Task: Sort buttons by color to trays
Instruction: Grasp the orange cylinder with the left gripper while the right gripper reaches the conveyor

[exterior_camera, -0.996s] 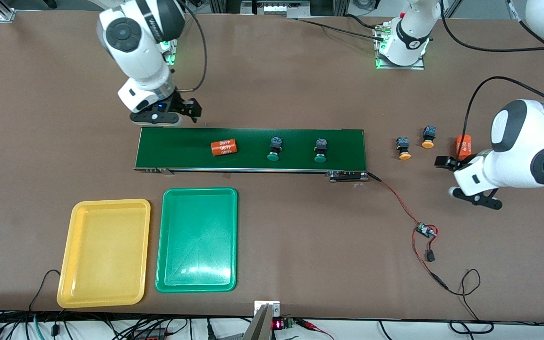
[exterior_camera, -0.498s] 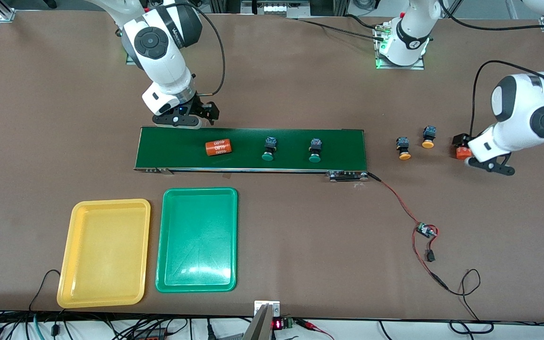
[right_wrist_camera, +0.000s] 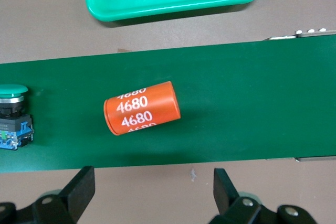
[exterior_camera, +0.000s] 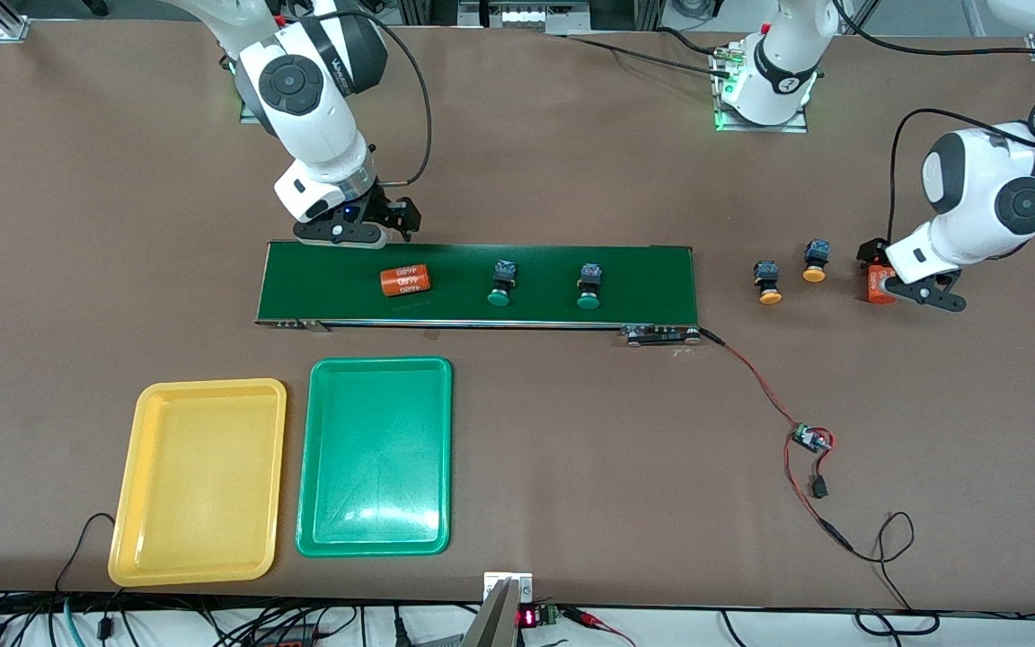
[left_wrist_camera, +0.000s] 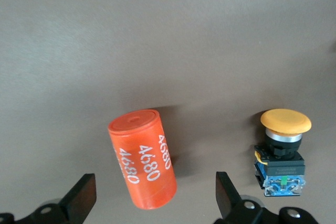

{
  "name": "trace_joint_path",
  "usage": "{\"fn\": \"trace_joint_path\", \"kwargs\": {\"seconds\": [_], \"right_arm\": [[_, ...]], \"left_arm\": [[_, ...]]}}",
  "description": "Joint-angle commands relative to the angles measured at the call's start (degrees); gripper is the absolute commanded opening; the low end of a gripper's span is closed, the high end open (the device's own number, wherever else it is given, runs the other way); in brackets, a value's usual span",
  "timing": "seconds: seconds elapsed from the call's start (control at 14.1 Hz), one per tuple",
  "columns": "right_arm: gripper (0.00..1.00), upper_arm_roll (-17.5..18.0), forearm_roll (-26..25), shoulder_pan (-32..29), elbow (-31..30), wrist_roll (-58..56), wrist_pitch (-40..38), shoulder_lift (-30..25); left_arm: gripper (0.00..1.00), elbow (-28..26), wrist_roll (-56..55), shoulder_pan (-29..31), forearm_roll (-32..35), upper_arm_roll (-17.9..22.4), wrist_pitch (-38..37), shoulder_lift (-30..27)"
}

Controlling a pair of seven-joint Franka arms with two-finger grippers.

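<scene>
Front view shows all four buttons unsorted and both trays bare. Two green-capped buttons [exterior_camera: 499,282] [exterior_camera: 587,286] lie on the dark green conveyor belt [exterior_camera: 661,279], between an orange cylinder [exterior_camera: 404,279] and the belt's end toward the left arm. Two yellow-capped buttons [exterior_camera: 767,280] [exterior_camera: 815,260] lie on the brown surface [exterior_camera: 571,431] off that end.

Each button lies on its side, long axis running roughly from the robots' bases toward the front camera, cap end nearer that camera.

The right gripper [exterior_camera: 351,229] hangs at the belt's edge above the cylinder, jaws wide and holding nothing. The left gripper [exterior_camera: 908,288] hovers over a second orange cylinder [left_wrist_camera: 144,166] toward the left arm's end of the surface, jaws likewise wide and holding nothing, a yellow-capped button just beside it.

Judged from this, the step is a first pick. Done well, each gripper should go down to its cylinder, centre on the orange body, and close across the short width, not along the axis. The yellow tray [exterior_camera: 203,566] and green tray [exterior_camera: 374,544] wait nearer the front camera than the belt.
</scene>
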Motion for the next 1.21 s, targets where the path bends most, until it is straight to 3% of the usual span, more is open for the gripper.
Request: {"fn": "trace_joint_path", "kwargs": {"seconds": [0.0,0.28,0.36,0.57,0.71,0.92,1.14], "right_arm": [[1.0,-0.44,0.44,0.95,1.1,1.25,0.32,0.96],[1.0,-0.45,0.17,1.66,2.59,1.25,0.5,2.71],[1.0,-0.45,0.17,1.66,3.03,1.16,0.5,3.15],[1.0,-0.45,0.17,1.66,4.52,1.25,1.72,4.99],[1.0,-0.45,0.09,1.75,5.67,2.82,1.73,6.31],[1.0,-0.45,-0.53,1.66,5.67,3.27,1.64,6.75],[1.0,-0.45,-0.62,1.66,8.12,3.27,1.64,10.08]], "left_arm": [[1.0,-0.15,2.87,-0.17,-1.5,1.25,2.29,2.15],[0.98,-0.15,5.86,1.68,-1.5,1.25,10.91,6.91],[0.87,-0.24,6.03,1.77,-1.5,1.25,10.91,6.82],[0.4,-0.24,6.12,1.86,-1.5,1.25,10.39,6.91],[0.25,0.02,5.86,1.77,-1.5,1.25,8.37,6.39],[0.21,1.94,5.95,1.33,-1.41,0.46,4.52,3.84],[0.21,7.29,6.12,0.98,-1.41,-5.84,-6.36,1.21]]}}
